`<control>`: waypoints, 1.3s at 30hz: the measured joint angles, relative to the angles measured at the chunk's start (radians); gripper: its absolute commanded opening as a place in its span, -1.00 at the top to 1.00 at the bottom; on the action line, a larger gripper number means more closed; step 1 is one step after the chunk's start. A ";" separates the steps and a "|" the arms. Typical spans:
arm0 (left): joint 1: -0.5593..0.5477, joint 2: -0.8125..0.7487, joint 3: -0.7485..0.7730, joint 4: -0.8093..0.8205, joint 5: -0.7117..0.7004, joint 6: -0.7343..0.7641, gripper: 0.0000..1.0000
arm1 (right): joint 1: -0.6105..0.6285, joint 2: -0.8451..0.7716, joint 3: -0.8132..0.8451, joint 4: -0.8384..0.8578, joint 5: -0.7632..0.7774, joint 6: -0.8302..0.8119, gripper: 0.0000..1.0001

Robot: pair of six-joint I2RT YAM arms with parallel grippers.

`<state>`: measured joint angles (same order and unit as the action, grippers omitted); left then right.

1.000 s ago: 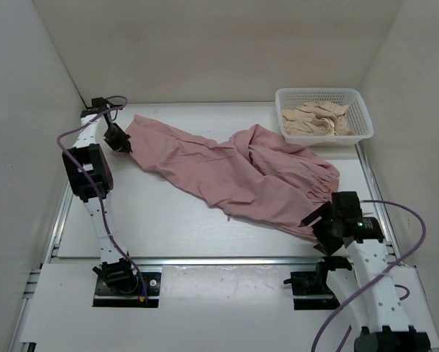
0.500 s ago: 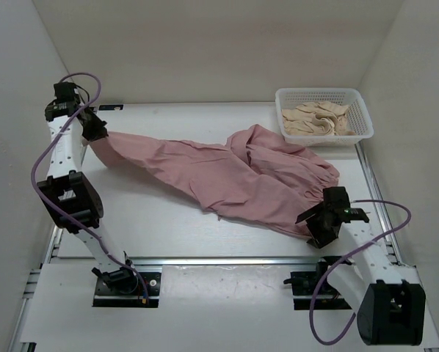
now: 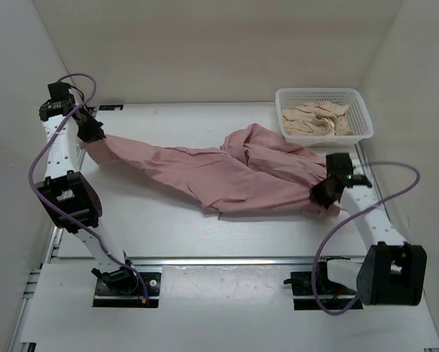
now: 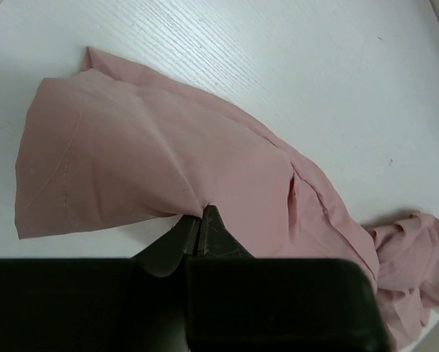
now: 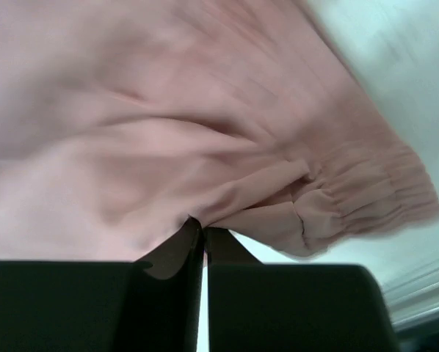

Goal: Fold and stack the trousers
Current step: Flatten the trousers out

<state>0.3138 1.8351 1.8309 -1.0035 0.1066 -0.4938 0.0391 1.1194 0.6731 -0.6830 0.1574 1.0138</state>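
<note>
The dusty-pink trousers (image 3: 219, 172) lie stretched across the white table, one leg running left and the gathered waist bunched at the right. My left gripper (image 3: 92, 133) is shut on the leg's cuff end at the far left; in the left wrist view the trousers (image 4: 161, 161) fan out from the left gripper (image 4: 199, 214). My right gripper (image 3: 324, 192) is shut on the waist edge at the right; in the right wrist view the trousers (image 5: 205, 139) fold into the right gripper (image 5: 203, 226), with the elastic waist at the right of that view.
A white mesh basket (image 3: 360, 110) holding beige cloth garments (image 3: 315, 117) stands at the back right, just beyond the trousers' waist. White walls close in the table on the left, back and right. A metal rail (image 3: 219, 260) runs along the near edge.
My right gripper went from open to shut on the waist and moved back with it. My left gripper pulled the leg end further left, straightening the leg.
</note>
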 measured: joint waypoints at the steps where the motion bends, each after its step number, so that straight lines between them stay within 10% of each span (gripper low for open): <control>1: 0.002 0.006 0.018 -0.013 0.011 -0.001 0.80 | -0.001 0.042 0.095 -0.007 0.013 -0.021 1.00; 10: 0.029 0.110 0.529 -0.090 0.112 -0.055 0.80 | -0.010 0.178 0.856 -0.025 0.118 -0.214 1.00; 20: 0.120 -0.226 0.019 -0.033 0.117 -0.072 0.80 | -0.032 -0.130 0.376 -0.167 0.178 -0.221 1.00; 21: 0.131 -0.259 -0.068 -0.019 0.114 -0.063 0.74 | -0.032 -0.163 0.310 -0.200 0.178 -0.201 0.87; 23: 0.164 -0.314 -0.220 -0.031 0.102 -0.031 -0.24 | -0.032 -0.251 0.205 -0.280 0.182 -0.155 0.21; 24: 0.181 -0.335 -0.272 -0.041 0.086 -0.016 -0.64 | -0.033 -0.310 0.175 -0.328 0.187 -0.139 -0.62; 25: 0.198 -0.353 -0.309 -0.053 0.068 -0.005 -0.91 | -0.033 -0.370 0.167 -0.372 0.193 -0.122 -0.79; 31: 0.199 -0.422 -0.274 -0.059 0.042 0.003 -1.00 | -0.038 -0.454 0.293 -0.422 0.204 -0.103 -0.96; 39: -0.158 -0.334 -0.033 -0.027 0.014 0.114 -1.00 | 0.120 0.110 0.652 -0.177 0.025 -0.348 -0.90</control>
<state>0.1562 1.5013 1.7977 -1.0306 0.1204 -0.3794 0.1589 1.2293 1.3254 -0.8597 0.1825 0.6662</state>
